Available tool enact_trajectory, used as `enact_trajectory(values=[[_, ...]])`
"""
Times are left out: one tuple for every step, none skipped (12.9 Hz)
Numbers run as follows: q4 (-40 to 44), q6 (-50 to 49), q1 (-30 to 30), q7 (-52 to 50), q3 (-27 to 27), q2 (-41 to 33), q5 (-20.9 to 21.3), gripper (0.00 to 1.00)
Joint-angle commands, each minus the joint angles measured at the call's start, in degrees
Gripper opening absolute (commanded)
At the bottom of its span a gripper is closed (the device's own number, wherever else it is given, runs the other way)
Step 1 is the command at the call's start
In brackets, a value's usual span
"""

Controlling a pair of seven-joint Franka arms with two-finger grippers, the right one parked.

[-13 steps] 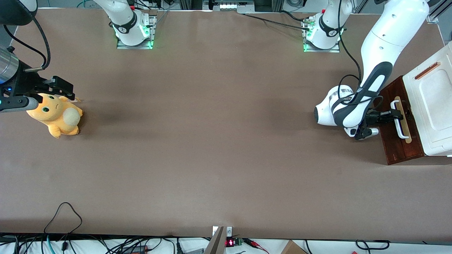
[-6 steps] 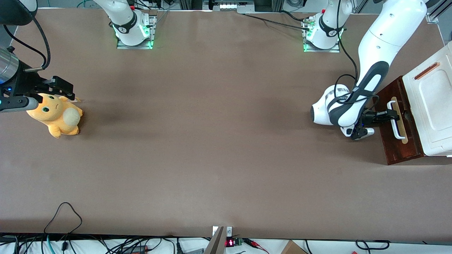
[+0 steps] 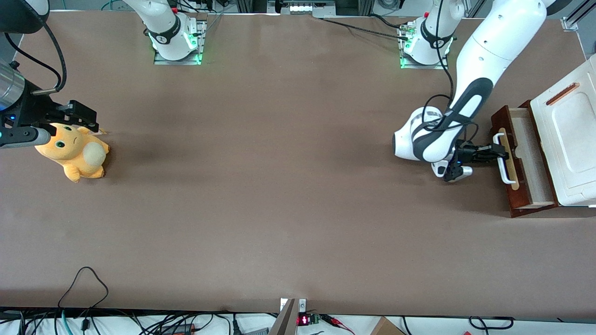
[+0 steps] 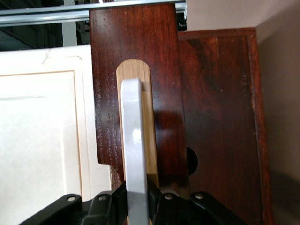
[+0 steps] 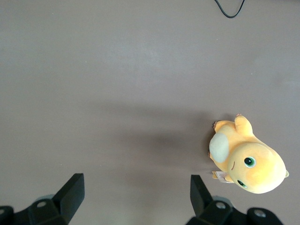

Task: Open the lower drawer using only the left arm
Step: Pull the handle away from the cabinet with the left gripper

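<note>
Left arm (image 3: 465,93) gripper (image 3: 496,152) jaws clamped on white handle (image 3: 502,158); lower drawer (image 3: 521,160) part-open at working arm's bench end, travel axis toward parked arm's end.

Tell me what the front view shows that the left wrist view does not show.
Only the front view shows the glossy white left arm, the brown table, the orange plush toy toward the parked arm's end, and the pale wood inside of the pulled-out dark red-brown lower drawer. Only the left wrist view shows the wood grain of the drawer front close up. Both show the white loop handle on its pale wood strip, with the black end effector shut on it.
</note>
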Motion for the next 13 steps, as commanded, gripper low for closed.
enact_trajectory(values=[[1.6,-1.3,-2.2,3.9,-0.9,-0.7,2.3,0.03],[1.6,-1.3,-2.3,4.1,-1.7,-0.7,2.3,0.03],[1.6,-1.2,-2.3,4.2,-1.7,-0.6,2.3,0.03],[1.6,-1.2,-2.3,4.2,-1.7,-0.4,2.3,0.10],[1.6,-1.0,-2.3,4.2,-1.6,-0.3,2.3,0.42],[1.6,-0.9,-2.2,4.3,-1.6,-0.3,2.2,0.58],[1.6,-0.9,-2.1,4.4,-1.6,-0.3,2.2,0.70],[1.6,-0.9,-2.1,4.4,-1.6,-0.4,2.2,0.78],[1.6,-0.9,-2.0,4.4,-1.6,-0.5,2.2,0.83],[1.6,-0.9,-1.9,4.4,-1.6,-0.8,2.2,0.91],[1.6,-0.6,-1.7,4.4,-1.6,-1.2,2.2,0.98],[1.6,-0.1,-1.6,4.4,-1.7,-2.2,1.7,0.99],[1.8,2.3,-1.6,4.4,-1.7,-4.1,-0.3,0.99]])
